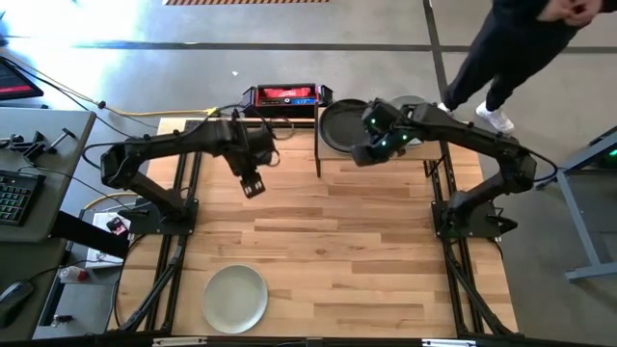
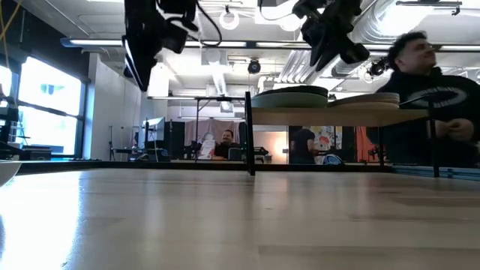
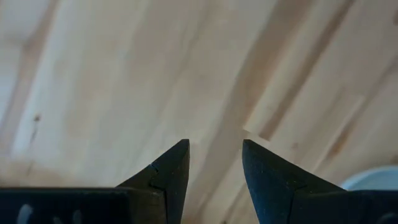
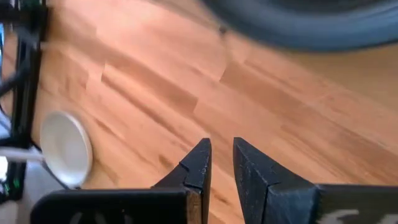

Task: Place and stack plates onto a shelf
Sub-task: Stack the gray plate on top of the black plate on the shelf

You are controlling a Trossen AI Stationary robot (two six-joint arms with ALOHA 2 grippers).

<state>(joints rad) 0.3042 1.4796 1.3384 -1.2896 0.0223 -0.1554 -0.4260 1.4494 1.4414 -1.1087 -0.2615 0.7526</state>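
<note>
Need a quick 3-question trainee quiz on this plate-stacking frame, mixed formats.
1. True or false: the left gripper holds a plate.
2. Where is the pale green plate? A) on the shelf B) on the table, near edge C) in the right gripper
3. Fill in: the right gripper hovers next to the ____, which carries a dark plate.

Key: 1 false, it is open and empty. 2 B. 3 shelf.

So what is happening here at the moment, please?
A two-armed robot is stacking plates on a raised wooden shelf. A dark plate already lies on the shelf, with the right gripper beside it, empty, fingers slightly apart. The left gripper hangs open above the table, holding nothing. One pale green plate waits at the table's near edge.
</note>
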